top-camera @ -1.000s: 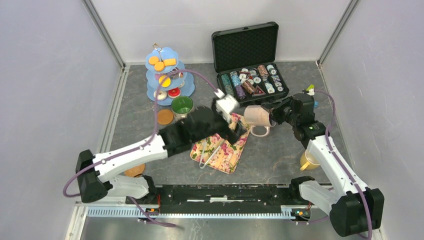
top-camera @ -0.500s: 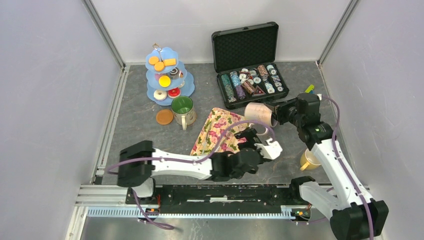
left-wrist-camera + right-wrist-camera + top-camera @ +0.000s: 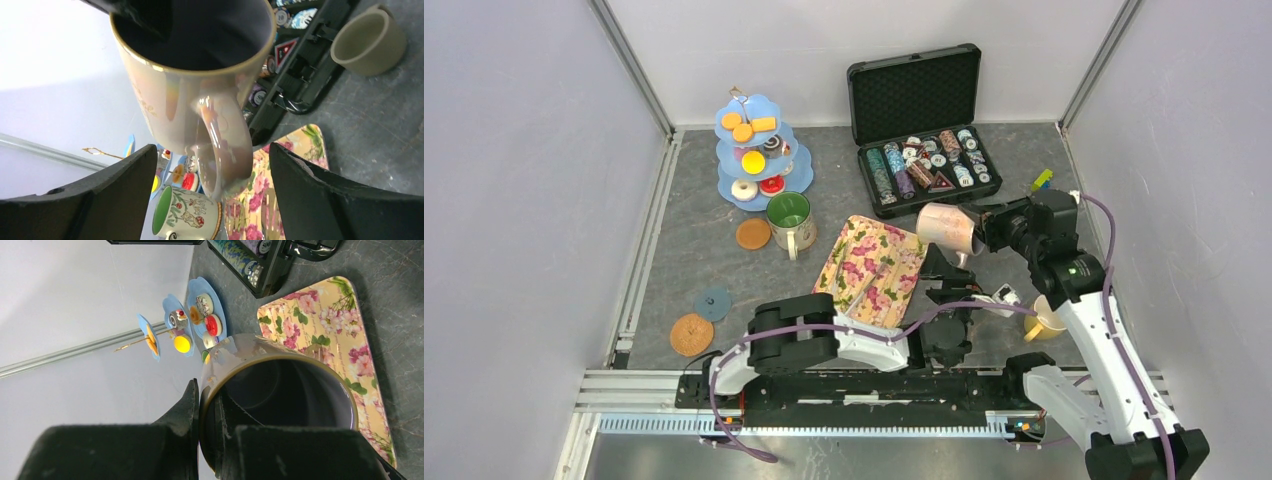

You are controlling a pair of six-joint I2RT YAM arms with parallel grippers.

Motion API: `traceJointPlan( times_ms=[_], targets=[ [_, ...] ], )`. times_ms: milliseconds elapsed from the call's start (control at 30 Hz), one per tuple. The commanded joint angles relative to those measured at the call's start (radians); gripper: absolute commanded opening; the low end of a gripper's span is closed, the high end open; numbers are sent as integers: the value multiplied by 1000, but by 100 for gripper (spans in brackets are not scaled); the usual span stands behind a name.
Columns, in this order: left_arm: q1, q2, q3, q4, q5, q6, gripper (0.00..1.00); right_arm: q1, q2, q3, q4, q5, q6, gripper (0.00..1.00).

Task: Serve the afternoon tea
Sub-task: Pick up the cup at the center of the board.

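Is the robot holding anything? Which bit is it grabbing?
The right end effector pinches the pearly mug by its rim, one finger inside, one outside. The left end effector is open beneath it, holding nothing.

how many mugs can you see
4: green-lined mug beside the cake stand, lilac mug in the right gripper, yellow mug far right, small grey-beige mug in front of the chip case. Others may be hidden.

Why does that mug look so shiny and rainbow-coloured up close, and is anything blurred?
Left wrist view: light glares off the pearly glazed ceramic mug, streaking its side and handle with rainbow sheen; the dark fingers of the left hand are soft, too close. Right wrist view: bright highlight on the rim, interior in deep shadow. Top view: even light, mostly sharp.
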Motion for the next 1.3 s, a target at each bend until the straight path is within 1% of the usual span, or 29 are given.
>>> traceJointPlan(
  times_ms=[0,67,133,233,300,333,400,433,533,600,667,767,800,833,867,933,1133,1200,1267],
  targets=[
    [-7,72,104,426,-55,379,86,2,-50,59,85,-17,56,0],
    [-3,79,114,425,-48,387,81,2,-60,52,84,-17,58,0],
    [4,74,115,422,-53,382,74,2,-69,47,81,-14,56,0],
    [11,59,105,370,-50,350,64,2,-73,34,86,-23,57,0],
    [10,49,95,323,-40,321,49,2,-70,30,93,-32,58,0],
    [13,42,88,306,-33,309,37,2,-69,28,93,-33,58,0],
    [19,31,85,312,-28,310,6,2,-69,25,98,-31,56,0],
    [22,28,87,313,-25,315,3,2,-68,24,102,-32,55,0],
    [26,19,90,322,-20,332,2,1,-68,24,109,-23,36,0],
    [25,3,86,301,-22,322,2,2,-71,19,112,-6,12,1],
    [25,-31,68,263,-24,286,2,2,-75,18,110,15,-27,7],
    [25,-98,35,195,-28,210,2,2,-80,1,113,24,-68,13],
    [25,-121,27,165,-27,181,2,2,-83,-11,124,27,-82,18],
    [23,-138,20,126,-23,155,2,1,-86,-19,134,27,-96,21],
    [24,-159,12,103,-20,126,2,2,-86,-26,140,29,-109,23],
    [22,-193,0,52,-9,75,2,2,-84,-37,159,28,-130,24],
    [14,-246,-15,-20,6,4,2,2,-52,-29,204,-10,-185,52],
    [14,-250,-17,6,-4,10,2,2,-41,-28,209,-18,-202,62],
    [15,-249,-15,30,-10,29,2,2,-24,-12,198,-32,-231,70]
  ],
)
